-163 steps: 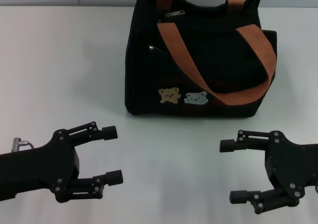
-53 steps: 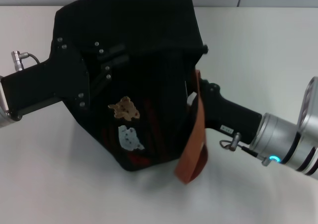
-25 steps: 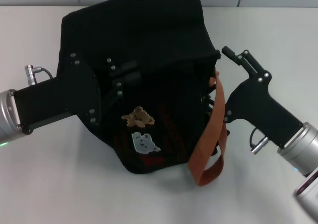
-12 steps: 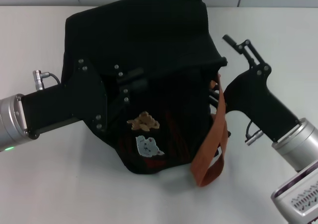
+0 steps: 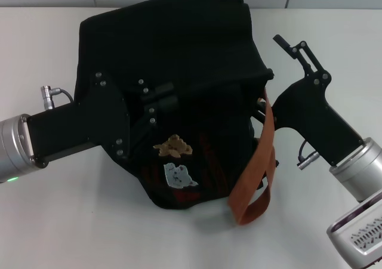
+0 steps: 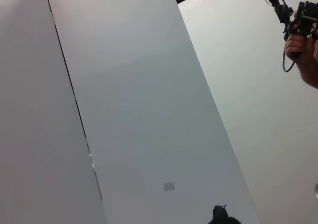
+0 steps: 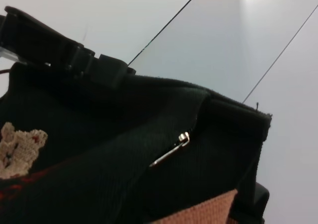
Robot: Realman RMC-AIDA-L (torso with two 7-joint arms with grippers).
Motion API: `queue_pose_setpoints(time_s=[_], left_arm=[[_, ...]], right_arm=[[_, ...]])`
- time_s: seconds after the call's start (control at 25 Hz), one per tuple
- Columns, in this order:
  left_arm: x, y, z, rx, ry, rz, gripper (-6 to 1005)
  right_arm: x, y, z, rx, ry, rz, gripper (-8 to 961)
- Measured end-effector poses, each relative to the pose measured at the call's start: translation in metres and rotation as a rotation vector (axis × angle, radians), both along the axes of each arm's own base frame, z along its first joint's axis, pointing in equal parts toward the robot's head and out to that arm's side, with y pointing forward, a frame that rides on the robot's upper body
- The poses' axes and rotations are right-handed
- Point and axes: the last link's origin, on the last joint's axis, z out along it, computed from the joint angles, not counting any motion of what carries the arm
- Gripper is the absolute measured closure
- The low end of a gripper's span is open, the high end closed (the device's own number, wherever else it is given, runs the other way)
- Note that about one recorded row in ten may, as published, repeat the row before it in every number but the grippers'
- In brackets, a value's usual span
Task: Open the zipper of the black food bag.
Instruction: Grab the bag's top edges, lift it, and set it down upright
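Observation:
The black food bag (image 5: 179,48) lies tipped over on the white table, its bear patches (image 5: 174,160) turned sideways. My left gripper (image 5: 157,98) reaches in from the left and is shut on the bag's front fabric. My right gripper (image 5: 276,72) stands open at the bag's right side, one finger (image 5: 296,47) free in the air and the other hidden behind the orange-brown strap (image 5: 255,161). The right wrist view shows a silver pull tab (image 7: 172,151) in a fold near the bag's corner. I cannot tell whether it belongs to the zipper of the top rim.
Bare white table (image 5: 71,221) lies in front of the bag and to both sides. A grey wall runs along the table's far edge. The left wrist view shows only wall panels and a person's hand (image 6: 304,52) holding a device.
The bag, upright at the back at first, is now tipped over and held by my left gripper. In the last half second the right gripper drew slightly rightward away from the bag.

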Motion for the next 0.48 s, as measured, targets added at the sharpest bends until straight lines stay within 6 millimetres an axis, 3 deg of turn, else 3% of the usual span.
queue_pose_setpoints(time_s=[0.48], left_arm=[[0.0,-0.0013,-0.0023,0.005,-0.008,0.0,927]], right_arm=[[0.0042,-0.0071,-0.0081,0.042,-0.097,0.005,102]])
